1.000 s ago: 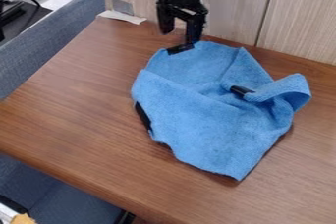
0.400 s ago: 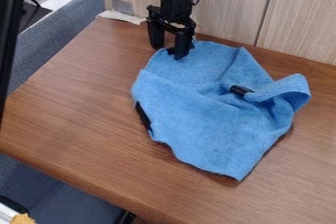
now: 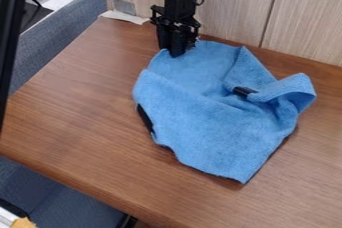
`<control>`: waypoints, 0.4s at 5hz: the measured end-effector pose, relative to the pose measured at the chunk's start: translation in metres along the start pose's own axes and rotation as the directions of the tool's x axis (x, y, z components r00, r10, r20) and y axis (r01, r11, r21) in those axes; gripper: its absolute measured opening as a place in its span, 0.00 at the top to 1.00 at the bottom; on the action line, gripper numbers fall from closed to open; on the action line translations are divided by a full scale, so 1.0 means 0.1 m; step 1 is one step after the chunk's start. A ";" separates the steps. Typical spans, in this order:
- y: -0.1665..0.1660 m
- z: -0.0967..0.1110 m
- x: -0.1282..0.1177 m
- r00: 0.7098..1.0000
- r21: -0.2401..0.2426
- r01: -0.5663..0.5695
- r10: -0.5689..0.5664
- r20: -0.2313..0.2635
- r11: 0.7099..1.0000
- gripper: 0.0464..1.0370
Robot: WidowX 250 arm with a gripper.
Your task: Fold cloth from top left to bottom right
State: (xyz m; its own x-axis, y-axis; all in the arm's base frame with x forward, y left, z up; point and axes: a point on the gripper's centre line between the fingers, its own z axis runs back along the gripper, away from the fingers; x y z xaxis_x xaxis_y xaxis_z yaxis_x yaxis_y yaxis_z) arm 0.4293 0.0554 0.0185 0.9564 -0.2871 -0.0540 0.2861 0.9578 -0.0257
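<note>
The gripper (image 3: 171, 52) hangs at the upper left of the centre, its fingers drawn together on the top-left edge of the blue cloth (image 3: 194, 122). From where I stand it looks clenched on the fabric, though how deep the bite goes I can't tell. The cloth lies rumpled across the middle and right of the frame, on the brown bench (image 3: 73, 102), with its lowest point towards the bottom right. I take the step in hand to be securing that upper edge for the fold.

A small, gentle lift would be the way to start, just enough to see whether the fabric comes along and whether one layer or two is caught. Then I'd carry it low across the body of the cloth, towards the lower right, and lay it down before letting go. Pulled fast or flat, the whole piece would likely skid instead of folding.

Further out, the black patch (image 3: 244, 91) sits by a crumpled flap (image 3: 297, 89) at the right, and a black strip (image 3: 145, 118) shows along the left side. That bunched flap could catch the fold or leave it lumpy, so I'd pass above it.
</note>
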 end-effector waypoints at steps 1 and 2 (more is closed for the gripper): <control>-0.01 0.00 0.01 1.000 -0.003 0.006 -0.005 0.011 1.000 0.87; -0.01 -0.01 0.00 1.000 -0.002 -0.003 0.003 0.006 1.000 0.96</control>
State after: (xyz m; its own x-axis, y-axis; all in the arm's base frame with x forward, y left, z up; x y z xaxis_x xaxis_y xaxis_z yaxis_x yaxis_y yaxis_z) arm 0.4295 0.0547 0.0177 0.9575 -0.2844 -0.0481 0.2833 0.9586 -0.0277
